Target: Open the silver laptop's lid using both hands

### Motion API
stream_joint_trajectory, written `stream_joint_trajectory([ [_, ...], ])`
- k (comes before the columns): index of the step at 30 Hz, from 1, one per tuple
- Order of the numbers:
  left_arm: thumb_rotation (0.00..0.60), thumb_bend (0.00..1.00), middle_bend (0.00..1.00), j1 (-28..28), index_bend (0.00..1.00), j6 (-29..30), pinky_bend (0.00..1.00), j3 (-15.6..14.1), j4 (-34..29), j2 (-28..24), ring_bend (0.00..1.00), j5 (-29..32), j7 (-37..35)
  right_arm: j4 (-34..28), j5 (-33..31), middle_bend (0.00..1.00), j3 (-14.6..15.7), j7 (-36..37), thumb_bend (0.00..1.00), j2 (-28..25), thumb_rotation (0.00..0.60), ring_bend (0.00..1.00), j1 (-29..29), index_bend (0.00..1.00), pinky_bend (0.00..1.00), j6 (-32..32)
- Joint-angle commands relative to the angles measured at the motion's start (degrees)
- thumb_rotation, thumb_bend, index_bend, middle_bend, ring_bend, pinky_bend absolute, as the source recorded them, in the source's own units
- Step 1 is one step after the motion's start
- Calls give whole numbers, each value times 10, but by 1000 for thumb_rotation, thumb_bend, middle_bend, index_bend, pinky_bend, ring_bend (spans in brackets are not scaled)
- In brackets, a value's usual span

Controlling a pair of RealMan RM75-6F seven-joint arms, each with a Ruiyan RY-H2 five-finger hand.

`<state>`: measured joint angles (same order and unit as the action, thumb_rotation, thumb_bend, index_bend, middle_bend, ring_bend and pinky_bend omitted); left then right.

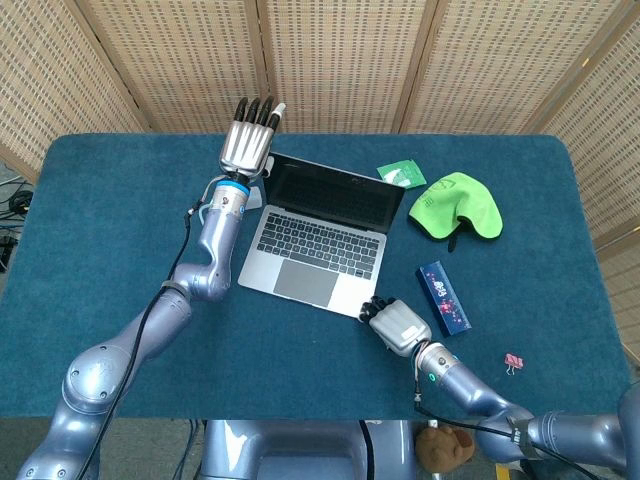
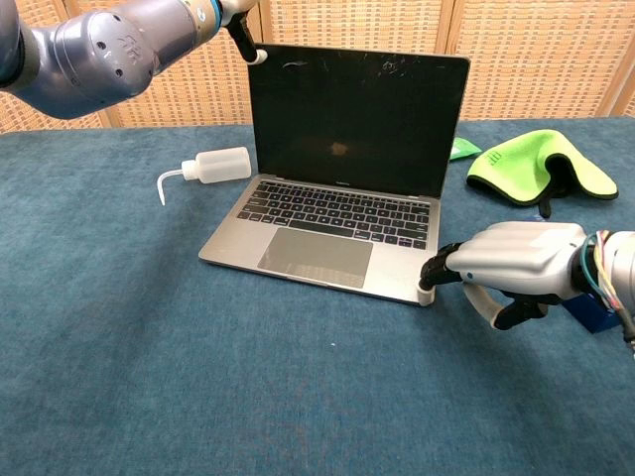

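Both hands are on the silver laptop (image 1: 320, 235): your left hand (image 1: 247, 148) spreads its fingers at the lid's corner, your right hand (image 2: 516, 266) presses fingertips against the base corner.

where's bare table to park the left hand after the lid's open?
Free: the cloth left of the laptop and along the front edge, beside the left arm. Under the left forearm, the squeeze bottle takes some room. Crowded: right of the laptop, with green cloth, blue box, sachet, right hand.

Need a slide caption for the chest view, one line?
Silver laptop open, right hand steadying its front corner, left hand at the lid's upper corner.
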<state>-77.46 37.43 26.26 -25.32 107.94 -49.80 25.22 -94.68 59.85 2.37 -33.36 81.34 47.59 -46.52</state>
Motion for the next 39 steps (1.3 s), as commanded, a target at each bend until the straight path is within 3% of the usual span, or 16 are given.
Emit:
stream_joint_trajectory([
  [1, 600, 400, 0, 10, 0, 6, 0, -1, -21, -9, 0, -4, -10, 1, 0, 285, -1, 2, 1000, 0, 600, 115, -1, 229, 283, -4],
  [8, 600, 392, 0, 82, 0, 69, 0, -45, -183, -97, 0, -69, -39, -15, 54, 285, -20, 35, 1000, -17, 600, 115, -23, 229, 283, -64],
  [18, 600, 392, 0, 198, 0, 186, 0, -56, -454, -281, 0, -108, -59, -8, 154, 285, -32, 115, 1000, -94, 600, 115, -82, 229, 283, -177],
  [26, 600, 389, 0, 329, 0, 291, 0, -100, -584, -387, 0, -143, -107, 89, 235, 285, -27, 236, 1000, -113, 600, 115, -153, 229, 283, -293],
  [32, 600, 382, 0, 485, 0, 399, 0, -167, -646, -443, 0, -162, -199, 175, 241, 265, -21, 326, 996, -109, 600, 111, -236, 229, 283, -384],
  [34, 600, 369, 0, 519, 0, 422, 0, -186, -658, -446, 0, -167, -211, 181, 240, 230, -17, 334, 908, -107, 600, 83, -258, 224, 279, -402],
  [38, 600, 272, 0, 600, 0, 489, 0, -232, -695, -439, 0, -193, -234, 147, 239, 96, -6, 378, 264, -120, 600, 1, -307, 108, 147, -434],
  [39, 600, 250, 0, 617, 0, 502, 0, -243, -702, -435, 0, -200, -236, 130, 243, 64, -2, 388, 153, -128, 600, 0, -319, 83, 104, -444],
])
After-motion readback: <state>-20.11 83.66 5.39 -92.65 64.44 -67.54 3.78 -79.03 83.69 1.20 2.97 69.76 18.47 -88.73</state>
